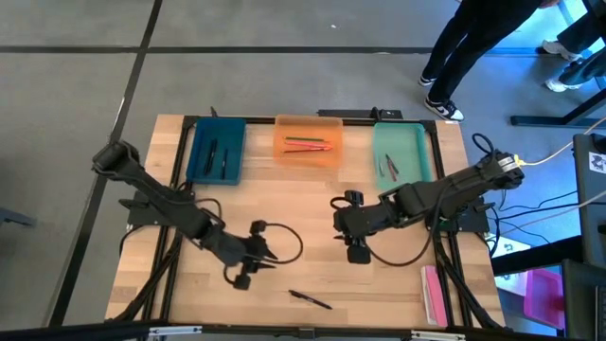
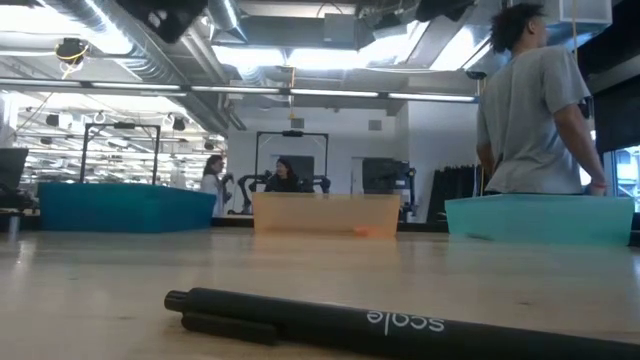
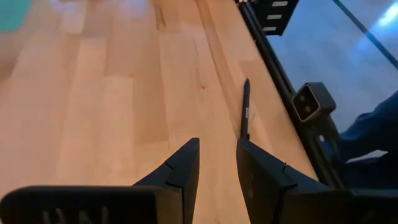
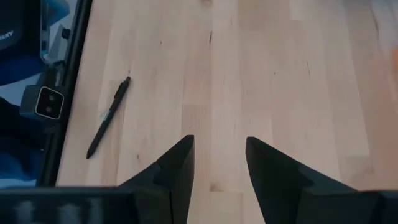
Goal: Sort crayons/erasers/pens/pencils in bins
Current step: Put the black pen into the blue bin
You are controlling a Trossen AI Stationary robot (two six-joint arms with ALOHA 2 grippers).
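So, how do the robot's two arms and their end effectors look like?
Both arms are dark, nearly black, built of jointed segments. A black cable loops from each wrist over the wooden table. The left end effector and the right end effector each have two dark, wedge-shaped fingers with small notches on their edges. A yellow cable shows near the right arm's base.

Bare wood surrounds the black pen (image 1: 311, 300) near the table's front edge; both grippers hover behind it. Three bins (image 1: 309, 139) line the far edge, a pink pad (image 1: 434, 294) front-right.
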